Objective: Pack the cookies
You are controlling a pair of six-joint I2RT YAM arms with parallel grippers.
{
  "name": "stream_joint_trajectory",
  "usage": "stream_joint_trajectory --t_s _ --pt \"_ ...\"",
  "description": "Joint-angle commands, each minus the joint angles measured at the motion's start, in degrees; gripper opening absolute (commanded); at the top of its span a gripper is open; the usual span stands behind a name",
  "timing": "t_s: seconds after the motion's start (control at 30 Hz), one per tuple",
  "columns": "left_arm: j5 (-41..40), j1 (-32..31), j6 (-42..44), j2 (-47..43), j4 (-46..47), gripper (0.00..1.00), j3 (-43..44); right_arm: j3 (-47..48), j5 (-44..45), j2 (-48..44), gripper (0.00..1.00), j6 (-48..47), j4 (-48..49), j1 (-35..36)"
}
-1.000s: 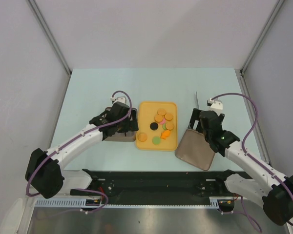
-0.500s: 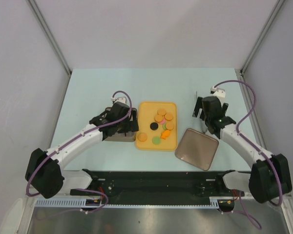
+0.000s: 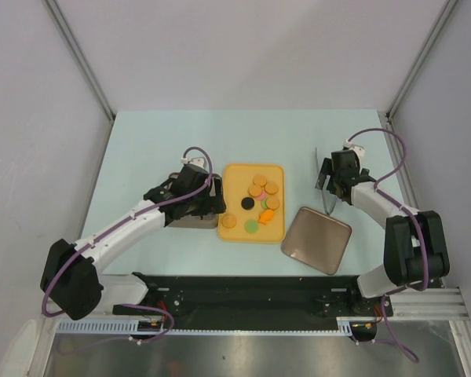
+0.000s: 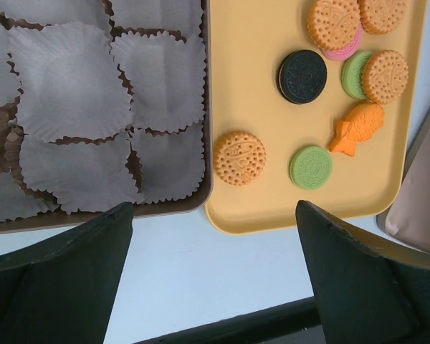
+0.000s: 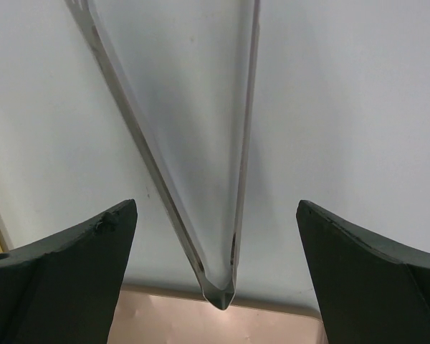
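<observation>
1. Left gripper: its fingers are spread wide with nothing between them. It hovers over the seam between the box of paper cups and the tray. You likely don't need to move it for this step.
2. Cookies: all are loose on the tray and none are in a cup yet. They are mostly orange, plus one black cookie, some green, some pink and a fish-shaped one. Packing looks barely begun.
3. Lid: it lies flat just right of the tray, with the hinge end of the tongs right at its edge. Don't knock it.
4. Right gripper: its fingers are apart and empty, and it sits above the tongs, which lie flat on the table. The step in hand is probably grabbing them.
5. Descend straight so one finger lands outside each arm of the tongs. Grip near the hinge and squeeze gently. They are thin, slick metal and may skid or twist.
</observation>
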Motion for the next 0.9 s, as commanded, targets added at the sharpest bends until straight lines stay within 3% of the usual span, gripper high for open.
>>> stream_joint_trajectory --t_s 0.0,0.87 --pt "1.7 -0.3 -0.5 -1.7 1.1 1.00 1.3 1.4 -0.7 0.5 1.00 -2.3 3.1 1.1" --pt "0.1 -0.5 -0.7 -0.4 0.2 1.00 1.6 13.3 -2.9 19.9 0.98 -1.5 -4.6 0.5"
